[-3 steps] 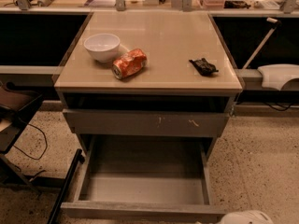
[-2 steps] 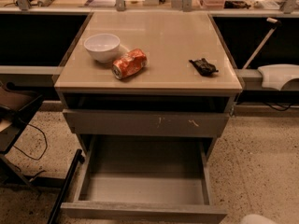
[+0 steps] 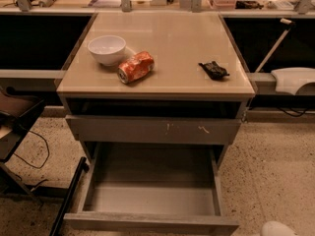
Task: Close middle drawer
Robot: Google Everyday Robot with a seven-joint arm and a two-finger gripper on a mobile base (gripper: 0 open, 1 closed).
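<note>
The middle drawer [image 3: 150, 222] is pulled far out of the cabinet. Its smooth grey inside is bare, and its plain front panel lies along the bottom edge of the camera view. Above it is the drawer front with pale scratch marks [image 3: 153, 130], pushed in. Only a white rounded bit of my gripper [image 3: 276, 228] shows at the bottom right corner. It is to the right of the open drawer's front and apart from it.
On the cabinet top [image 3: 177, 38] lie a white bowl [image 3: 106, 48], a crushed orange can [image 3: 136, 67] and a small black object [image 3: 213, 70]. A dark bar [image 3: 69, 195] and cables lie on the floor at left. A white object [image 3: 293, 79] sits on the right ledge.
The white part of my gripper at the bottom right has sunk lower and shows less. The drawer has not moved.
</note>
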